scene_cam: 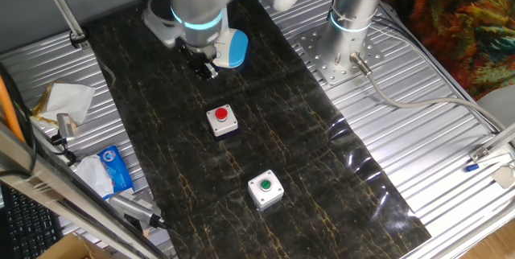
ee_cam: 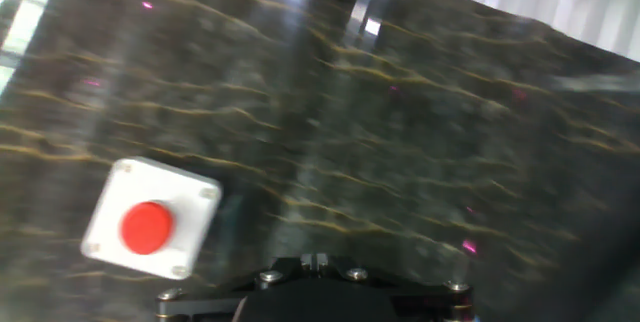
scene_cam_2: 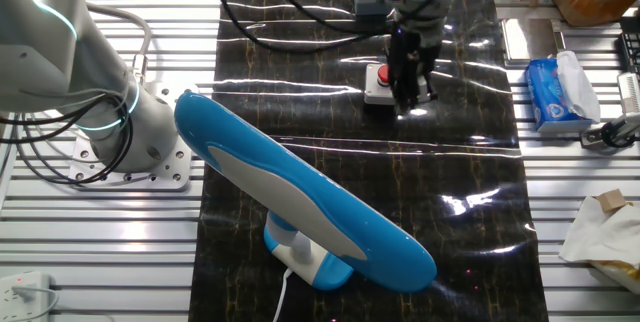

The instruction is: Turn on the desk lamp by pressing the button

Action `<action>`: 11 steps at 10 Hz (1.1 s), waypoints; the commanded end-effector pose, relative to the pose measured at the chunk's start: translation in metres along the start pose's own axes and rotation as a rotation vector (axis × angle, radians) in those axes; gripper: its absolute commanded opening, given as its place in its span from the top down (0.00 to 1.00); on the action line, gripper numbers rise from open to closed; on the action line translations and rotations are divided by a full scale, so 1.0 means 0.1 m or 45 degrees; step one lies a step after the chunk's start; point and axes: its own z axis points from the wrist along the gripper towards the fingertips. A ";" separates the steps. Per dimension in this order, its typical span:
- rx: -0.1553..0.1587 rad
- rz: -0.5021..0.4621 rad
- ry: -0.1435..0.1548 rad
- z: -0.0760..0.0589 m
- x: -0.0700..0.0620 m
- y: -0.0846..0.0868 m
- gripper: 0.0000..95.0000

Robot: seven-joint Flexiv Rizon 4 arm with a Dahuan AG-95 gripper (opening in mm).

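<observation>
The desk lamp (scene_cam: 236, 48) stands at the far end of the dark mat, partly hidden behind my arm. In the other fixed view its long blue-and-white head (scene_cam_2: 300, 202) fills the foreground above its base (scene_cam_2: 305, 260). The lamp's button is hidden in every view. My gripper (scene_cam: 207, 69) hangs above the mat just front-left of the lamp, between the lamp and the red-button box (scene_cam: 222, 120). The hand view shows my fingertips (ee_cam: 315, 260) touching, holding nothing, with the red-button box (ee_cam: 150, 224) at lower left.
A grey box with a green dome button (scene_cam: 265, 189) sits nearer the front of the mat (scene_cam: 314, 154). A blue tissue pack (scene_cam: 115, 170) and crumpled paper (scene_cam: 68, 98) lie left of the mat. The arm's base plate (scene_cam: 342, 54) with its cable is on the right.
</observation>
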 end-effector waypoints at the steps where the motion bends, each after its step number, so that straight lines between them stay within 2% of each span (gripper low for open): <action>1: 0.004 0.132 0.046 0.15 0.15 -0.27 1.00; 3: -0.048 0.148 0.067 0.13 0.25 -0.39 1.00; 4: -0.058 0.154 0.071 0.13 0.26 -0.40 1.00; 9: -0.111 0.175 0.084 0.30 0.41 -0.44 1.00; 11: -0.163 0.207 0.083 0.38 0.51 -0.47 1.00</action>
